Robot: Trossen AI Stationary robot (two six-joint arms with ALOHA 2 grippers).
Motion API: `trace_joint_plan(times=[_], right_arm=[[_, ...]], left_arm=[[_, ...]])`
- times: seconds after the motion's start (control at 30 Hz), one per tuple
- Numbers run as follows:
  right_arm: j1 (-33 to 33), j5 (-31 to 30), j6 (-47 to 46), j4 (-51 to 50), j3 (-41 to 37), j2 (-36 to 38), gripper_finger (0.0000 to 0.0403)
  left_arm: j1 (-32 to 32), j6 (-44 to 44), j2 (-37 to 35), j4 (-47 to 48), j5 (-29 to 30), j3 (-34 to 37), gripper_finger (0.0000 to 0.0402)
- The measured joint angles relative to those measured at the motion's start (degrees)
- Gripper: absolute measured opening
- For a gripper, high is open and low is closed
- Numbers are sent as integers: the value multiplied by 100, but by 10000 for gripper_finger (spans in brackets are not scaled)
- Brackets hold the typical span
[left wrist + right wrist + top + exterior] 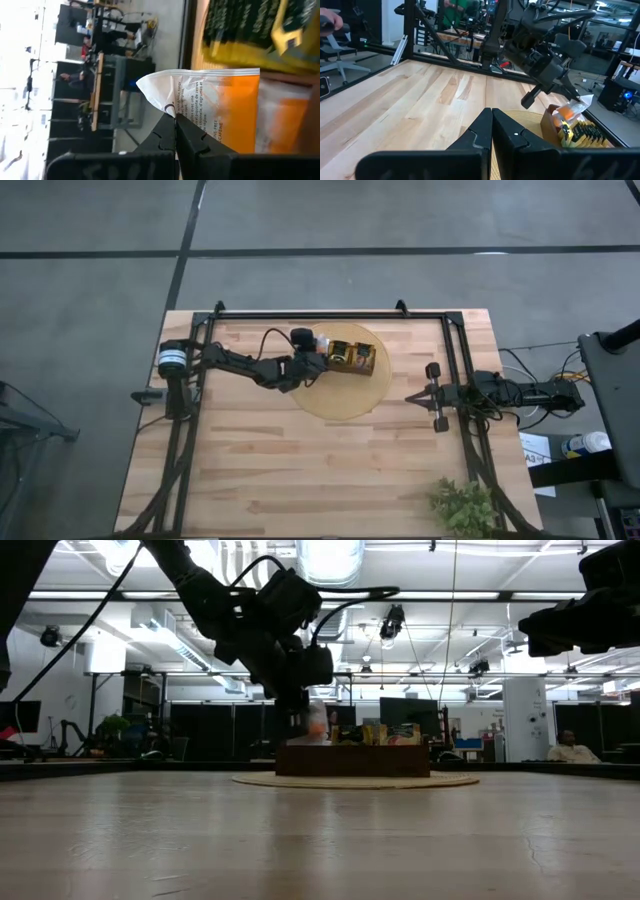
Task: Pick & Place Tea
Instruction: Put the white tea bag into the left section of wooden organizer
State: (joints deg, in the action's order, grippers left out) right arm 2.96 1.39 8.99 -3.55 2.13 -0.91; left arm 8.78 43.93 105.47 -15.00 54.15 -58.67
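A brown wooden tray (pixel 352 358) stands on a round yellowish mat (pixel 345 395) at the table's far middle. Yellow-green tea packets with dark panels (pixel 250 30) stand in it. My left gripper (pixel 175 118) reaches over the tray's left end from the table's left and is shut on a white-and-orange tea packet (pixel 220 105), which also shows above the tray's end in the low view (pixel 317 724) and in the right wrist view (pixel 576 106). My right gripper (pixel 492 114) is shut on nothing and waits at the table's right side (pixel 438 396). My left gripper pinches the white end of the white-and-orange packet (pixel 172 106) between its two fingertips, at the paper's edge. The fingers come from the table's left, slanting a little downward. The packet stands on edge over the tray's left end, orange end away from the fingers; whether it is clear of the tray, I cannot tell.
A small green potted plant (pixel 462 505) stands at the near right corner. Black frame rails (pixel 330 314) run along the far edge and down both sides. Bare wooden tabletop (pixel 300 470) lies in front of the mat. People and desks show in the room beyond.
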Motion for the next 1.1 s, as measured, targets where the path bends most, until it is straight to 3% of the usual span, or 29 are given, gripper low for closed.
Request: trace_joint_plan(times=[0.5,0.8,1.1], right_arm=[[1,0,0,1,1,2,9],[0,0,0,1,0,2,9],[0,0,0,2,0,2,9]], left_arm=[[0,63,139,59,-159,0,6],[-2,322,140,140,19,0,82],[-13,353,140,131,161,0,130]])
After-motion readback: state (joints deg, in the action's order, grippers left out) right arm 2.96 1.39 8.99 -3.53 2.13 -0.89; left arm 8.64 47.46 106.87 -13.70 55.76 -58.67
